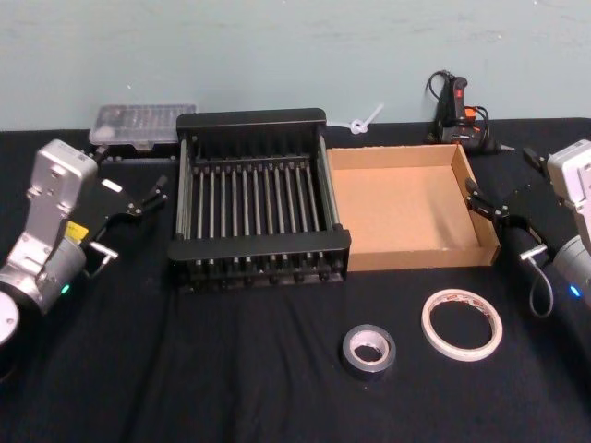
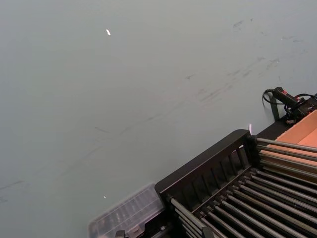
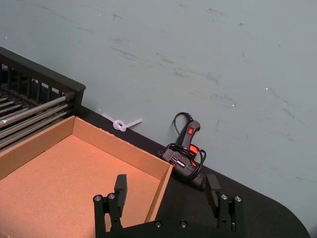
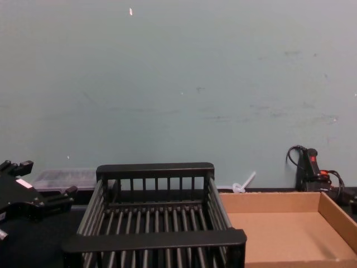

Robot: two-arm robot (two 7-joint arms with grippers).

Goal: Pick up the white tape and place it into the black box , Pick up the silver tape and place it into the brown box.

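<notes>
step: not begun; both boxes hold nothing.
white tape (image 1: pixel 462 323): near right on counter (image 1: pixel 231 388).
silver tape (image 1: pixel 368 348): just left of it.
right gripper (image 1: pixel 488 205): open, holding nothing, beside brown box (image 1: pixel 480 217).
left gripper (image 1: pixel 138 199): open, holding nothing, left of black box (image 1: pixel 259 242).
next: lower a gripper over white tape.

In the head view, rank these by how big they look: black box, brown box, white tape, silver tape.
1. black box
2. brown box
3. white tape
4. silver tape
</notes>
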